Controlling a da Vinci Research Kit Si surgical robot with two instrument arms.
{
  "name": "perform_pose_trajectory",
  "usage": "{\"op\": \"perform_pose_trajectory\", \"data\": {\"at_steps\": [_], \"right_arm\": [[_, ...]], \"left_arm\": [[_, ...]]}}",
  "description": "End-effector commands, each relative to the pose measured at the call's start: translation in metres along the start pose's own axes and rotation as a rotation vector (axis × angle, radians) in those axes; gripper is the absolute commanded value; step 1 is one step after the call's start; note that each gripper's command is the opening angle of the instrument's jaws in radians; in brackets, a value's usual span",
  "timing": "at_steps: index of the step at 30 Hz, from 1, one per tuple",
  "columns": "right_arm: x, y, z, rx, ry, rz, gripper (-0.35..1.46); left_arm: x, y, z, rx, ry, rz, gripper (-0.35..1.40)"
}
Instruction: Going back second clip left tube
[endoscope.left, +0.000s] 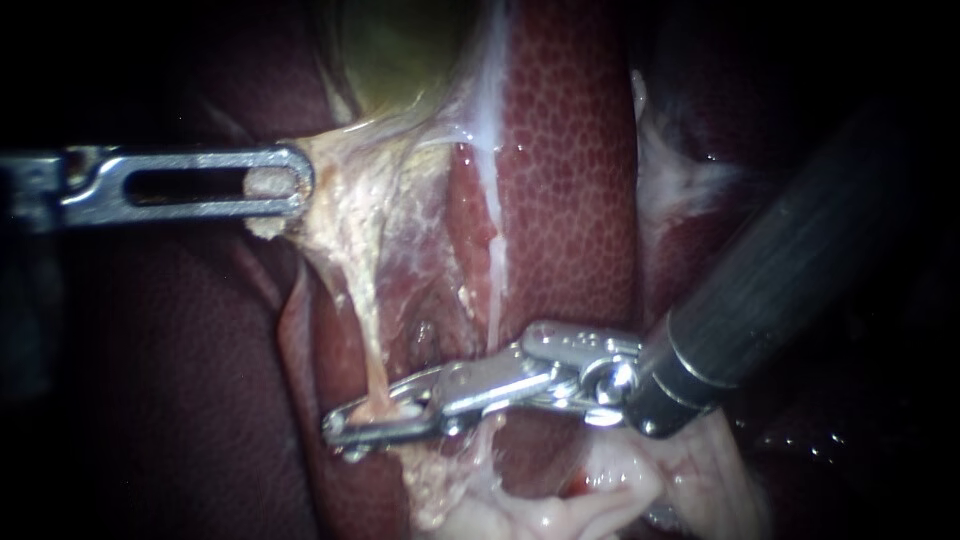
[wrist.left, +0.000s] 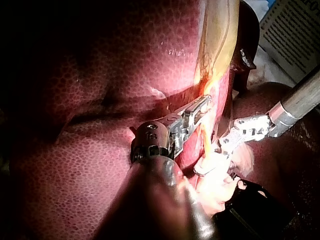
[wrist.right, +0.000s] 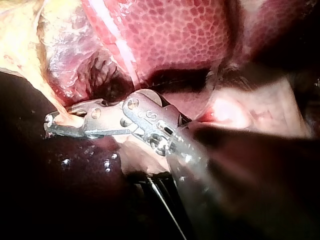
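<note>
Right instrument (endoscope.left: 380, 415), jaws nearly closed, grips the left tube (endoscope.left: 372, 330); left instrument (endoscope.left: 285, 190) clamps tissue (endoscope.left: 335, 170) above it. Withdrawing unopened, we risk tearing the tube.

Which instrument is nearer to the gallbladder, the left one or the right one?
Left. The left instrument holds tissue just under the gallbladder; the right instrument is farther down, at the tube.

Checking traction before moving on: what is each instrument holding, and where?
The left instrument grips the pale tissue at its edge. The right instrument sits low on the thin tube and grips it.
</note>
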Motion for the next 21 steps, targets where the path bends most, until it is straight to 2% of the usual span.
{"op": "perform_pose_trajectory", "data": {"at_steps": [1,8,9,10,12,13,16,18,21], "right_arm": [[0.0001,0.0000,0.0000,0.000,0.001,-0.001,-0.35],[0.0004,-0.0002,0.0003,0.000,0.001,0.000,-0.35],[0.0006,-0.0002,0.0004,-0.001,0.002,0.001,-0.27],[0.0008,-0.0002,0.0006,-0.002,0.003,0.002,-0.05],[0.0015,-0.0001,0.0007,-0.031,0.012,-0.061,0.32],[0.0017,-0.0001,0.0006,-0.056,0.026,-0.089,0.42],[0.0027,0.0004,0.0002,-0.122,0.063,-0.125,0.58],[0.0031,0.0007,-0.0004,-0.145,0.081,-0.138,0.60],[0.0032,0.0009,-0.0015,-0.164,0.085,-0.141,0.60]], "left_arm": [[0.0000,0.0000,-0.0001,0.000,0.000,0.000,-0.35],[0.0000,0.0000,-0.0001,0.000,0.000,0.000,-0.35],[0.0000,0.0000,-0.0001,0.000,0.000,0.000,-0.35],[0.0000,0.0000,-0.0001,0.000,0.000,0.000,-0.35],[0.0000,0.0000,-0.0001,0.000,0.000,0.000,-0.35],[0.0000,0.0000,-0.0001,0.000,0.000,0.000,-0.35],[0.0000,0.0000,-0.0001,0.000,0.000,0.000,-0.35],[0.0000,0.0000,-0.0002,0.000,0.000,0.000,-0.35],[0.0000,-0.0001,-0.0002,0.000,0.000,0.000,-0.35]]}}
